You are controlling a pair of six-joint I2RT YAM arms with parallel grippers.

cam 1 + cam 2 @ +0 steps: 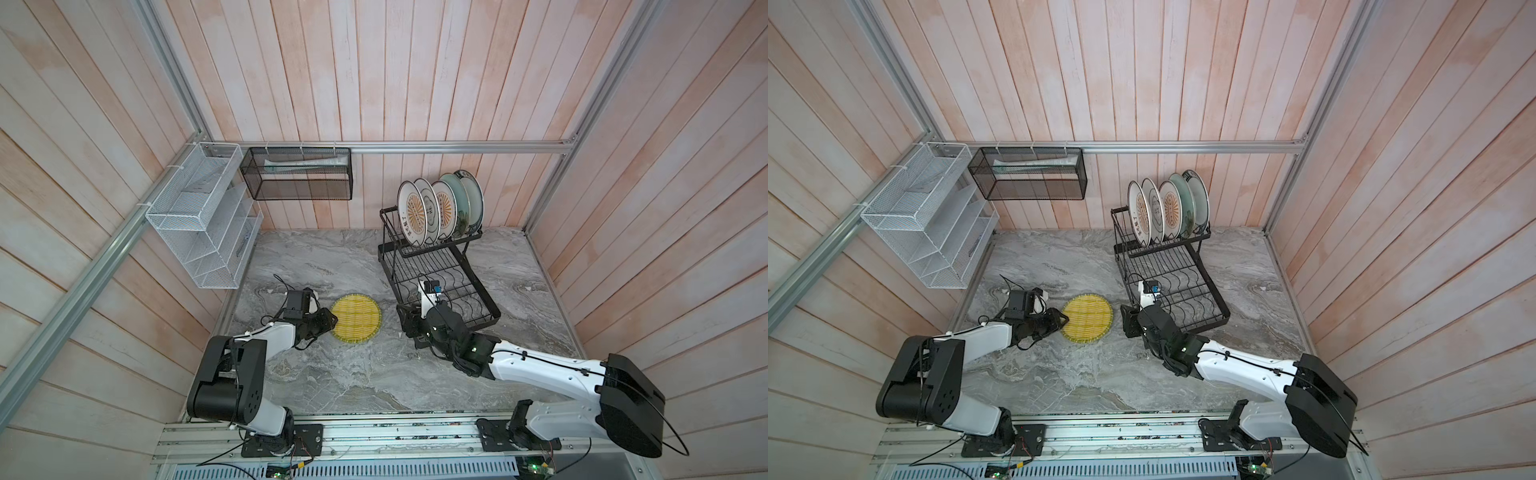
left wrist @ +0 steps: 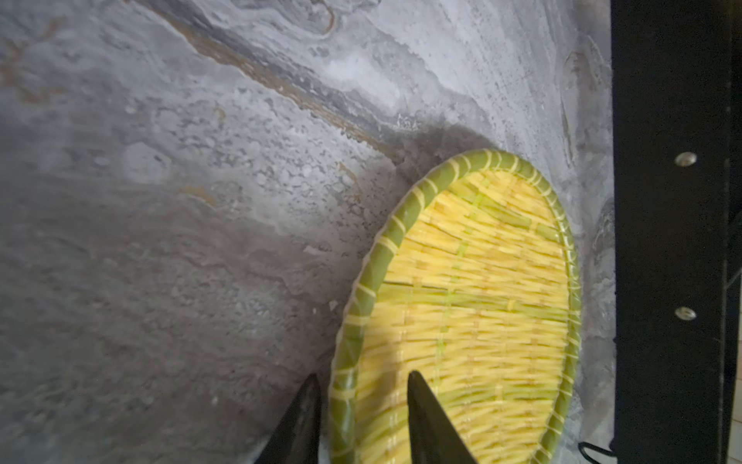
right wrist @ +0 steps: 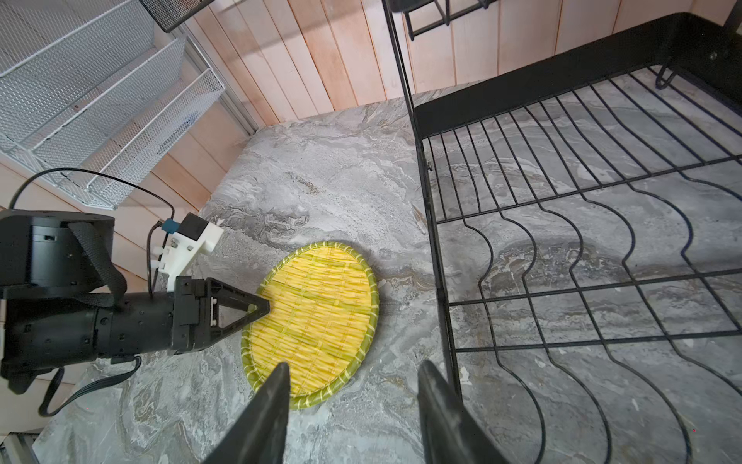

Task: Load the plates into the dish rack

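A small yellow ribbed plate [image 1: 357, 319] [image 1: 1088, 318] with a green rim lies flat on the marble table, left of the dish rack [image 1: 492, 311] [image 1: 1223, 309]. My left gripper [image 1: 332, 322] [image 2: 363, 375] is open and low at the plate's left edge. One finger is outside the rim and the other is over the plate [image 2: 473, 313], with the rim between them. My right gripper [image 1: 405, 320] [image 3: 355, 363] hangs open and empty over bare table, between the plate [image 3: 317, 321] and the rack's lower tray [image 3: 425, 116]. Several plates [image 1: 440, 208] [image 1: 1167, 208] stand on edge in the rack's upper basket.
On the left wall hangs a white mesh shelf [image 1: 199, 224], and a black mesh basket [image 1: 299, 174] hangs on the back wall. Wooden walls close in three sides. The rack's lower tray with wavy dividers [image 3: 582, 261] holds nothing. The rack's black side stands just beyond the plate.
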